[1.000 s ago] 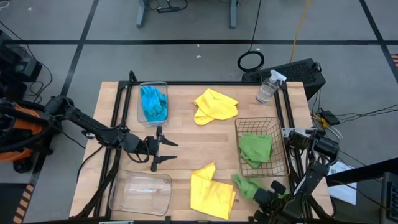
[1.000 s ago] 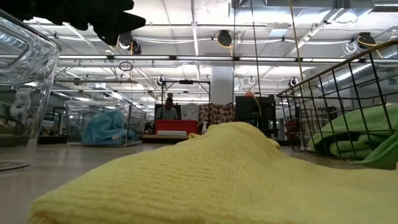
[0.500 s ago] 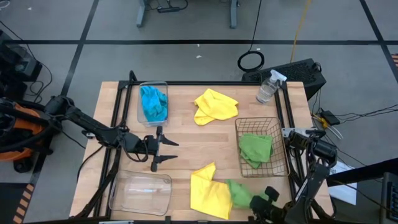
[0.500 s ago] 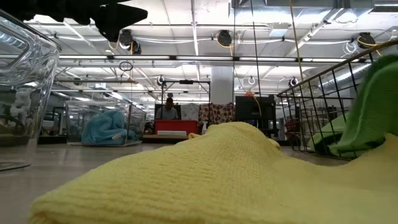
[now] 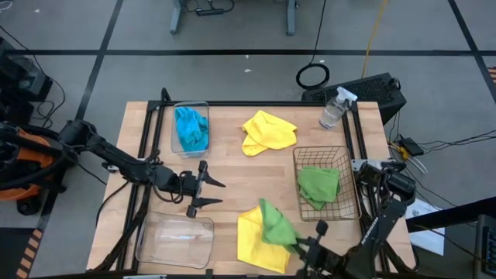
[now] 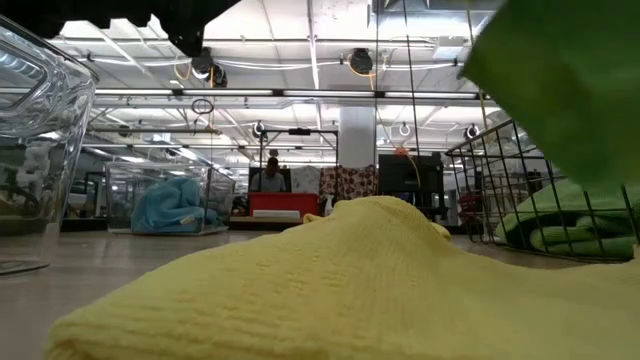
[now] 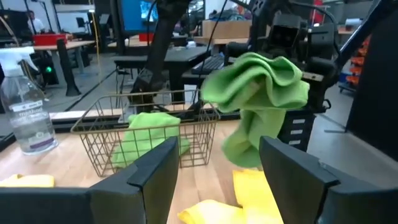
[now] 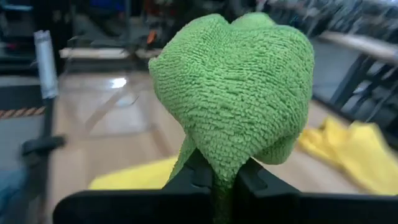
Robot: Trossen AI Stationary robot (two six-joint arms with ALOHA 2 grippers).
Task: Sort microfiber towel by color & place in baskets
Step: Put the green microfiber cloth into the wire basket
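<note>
- I see a big open workshop past the table: grey floor with dark tape lines, ceiling lights, benches, and a person far off at the back.
- The wooden table [image 5: 232,167] has a dark frame along its edges.
- At 4 o'clock the wire basket [image 5: 325,183] holds one green towel [image 5: 318,184].
- At 7 o'clock a clear tub [image 5: 175,240] stands; I can't make out anything in it.
- At 11 o'clock a second tub [image 5: 191,129] holds blue cloth [image 5: 191,128].
- One yellow towel [image 5: 268,132] lies at 12 o'clock, another [image 5: 257,244] at 6 o'clock.
- My right gripper [image 5: 302,246] is clamped on a second green towel [image 5: 277,225], lifted above the near yellow one.
- My left gripper [image 5: 205,192] sits at 8 o'clock, fingers apart, holding nothing.
- A spray bottle [image 5: 334,108] stands at 1 o'clock.
</note>
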